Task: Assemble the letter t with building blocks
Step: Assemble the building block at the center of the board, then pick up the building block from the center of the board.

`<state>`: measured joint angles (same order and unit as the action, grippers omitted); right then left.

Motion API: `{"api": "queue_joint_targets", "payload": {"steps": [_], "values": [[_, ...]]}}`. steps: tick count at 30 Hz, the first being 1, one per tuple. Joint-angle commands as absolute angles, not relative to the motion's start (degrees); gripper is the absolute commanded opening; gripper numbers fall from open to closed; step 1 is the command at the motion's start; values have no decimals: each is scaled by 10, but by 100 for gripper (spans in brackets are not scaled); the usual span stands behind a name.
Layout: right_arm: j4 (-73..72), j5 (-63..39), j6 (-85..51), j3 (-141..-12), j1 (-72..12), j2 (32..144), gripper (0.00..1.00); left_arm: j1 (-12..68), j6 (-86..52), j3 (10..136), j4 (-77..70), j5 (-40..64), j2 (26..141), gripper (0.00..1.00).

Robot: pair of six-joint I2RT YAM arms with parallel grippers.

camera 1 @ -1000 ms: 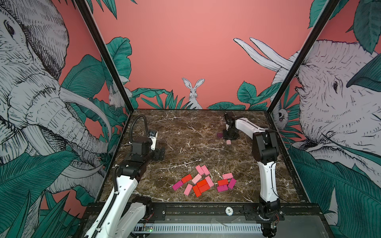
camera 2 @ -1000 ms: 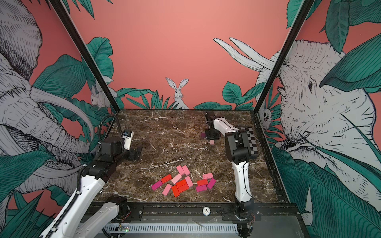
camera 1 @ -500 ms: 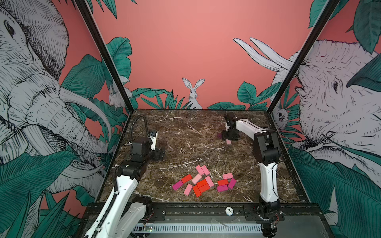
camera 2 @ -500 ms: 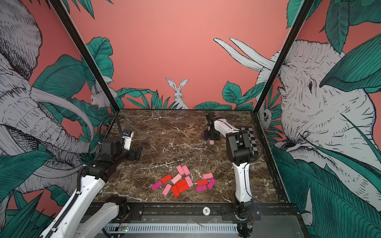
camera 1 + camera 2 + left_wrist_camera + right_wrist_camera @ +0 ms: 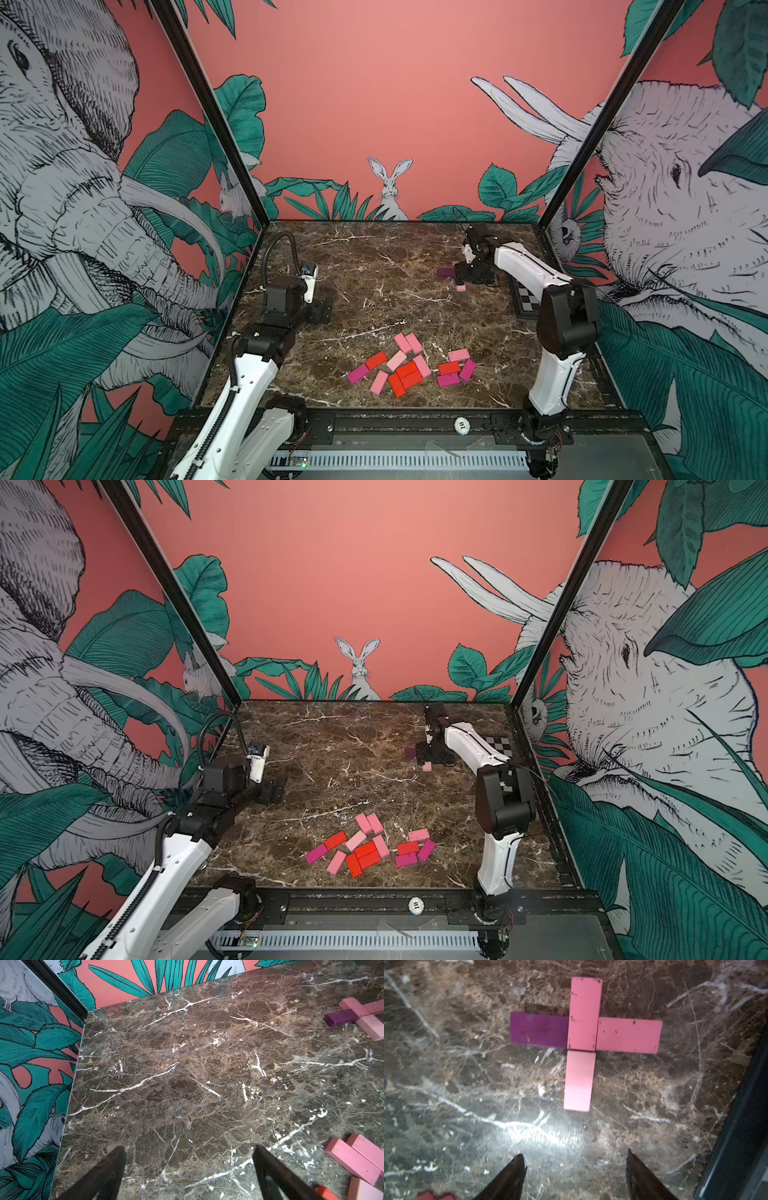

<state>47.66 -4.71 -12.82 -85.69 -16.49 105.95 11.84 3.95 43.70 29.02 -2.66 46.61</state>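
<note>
Parted, empty at right gripper (image 5: 574, 1159), near the four-block t (image 5: 582, 1028) lying far right; board (image 5: 527, 298) just beside. Parted too at left gripper (image 5: 190, 1151), open marble (image 5: 187, 1064) ahead; pile (image 5: 409, 370) near front edge.

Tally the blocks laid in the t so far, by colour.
pink blocks: 3
purple block: 1
Total: 4
</note>
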Motion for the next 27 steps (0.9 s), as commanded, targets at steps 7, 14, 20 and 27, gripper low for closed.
{"api": "queue_joint_targets", "payload": {"steps": [7,14,20,27], "values": [[521,-100,67,-705,-200,921,70,118,44,441,297,-28,468,97],[492,-162,355,-563,-243,786,65,118,43,440,296,-28,473,97],[507,-206,436,-539,-260,766,66,118,42,439,295,-33,468,97],[522,-188,460,-549,-307,827,65,118,41,436,294,-42,463,97]]}}
